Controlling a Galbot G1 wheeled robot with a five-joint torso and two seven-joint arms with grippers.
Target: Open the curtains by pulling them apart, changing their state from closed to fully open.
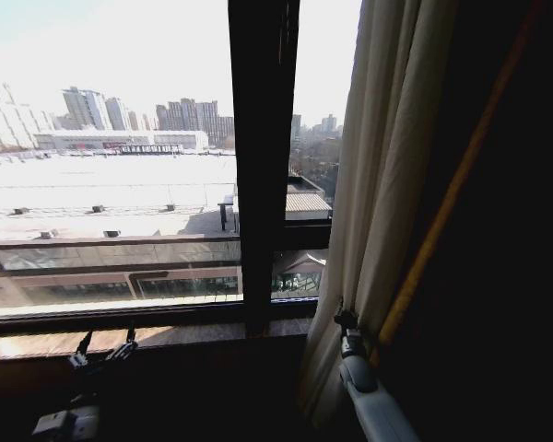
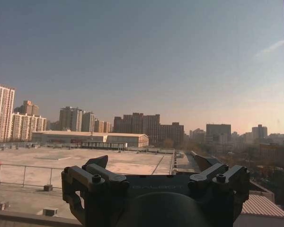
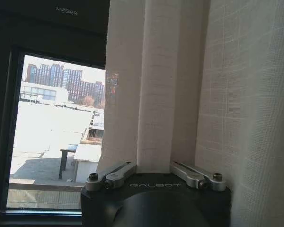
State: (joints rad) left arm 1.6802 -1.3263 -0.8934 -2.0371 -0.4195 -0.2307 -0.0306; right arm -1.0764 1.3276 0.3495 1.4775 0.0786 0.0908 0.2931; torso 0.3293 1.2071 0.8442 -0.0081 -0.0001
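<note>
Curtains (image 1: 373, 184) of sheer white pleated fabric hang gathered at the right side of the window (image 1: 111, 166), bunched against a heavy dark drape (image 1: 498, 230) farther right. Most of the glass stands uncovered, with a sunlit rooftop and city skyline showing through, but the curtain is still being drawn on this side; whether a second panel hangs somewhere off to the left cannot be told.

The right gripper (image 3: 155, 171) sits against the fabric low down, with a pleat running between its fingers (image 3: 111, 174). Whether the fold is actually pinched I cannot tell. In the head view that arm reaches up from below to the curtain, near the sill (image 1: 147, 336).

The left gripper (image 2: 155, 182) hovers low by the sill, well apart from the fabric, fingers spread and empty, facing out through the glass.

Writing: "GALBOT" is embossed on both gripper bodies, and "MOSER" is printed on the dark window frame (image 3: 66, 10) above the pane.
</note>
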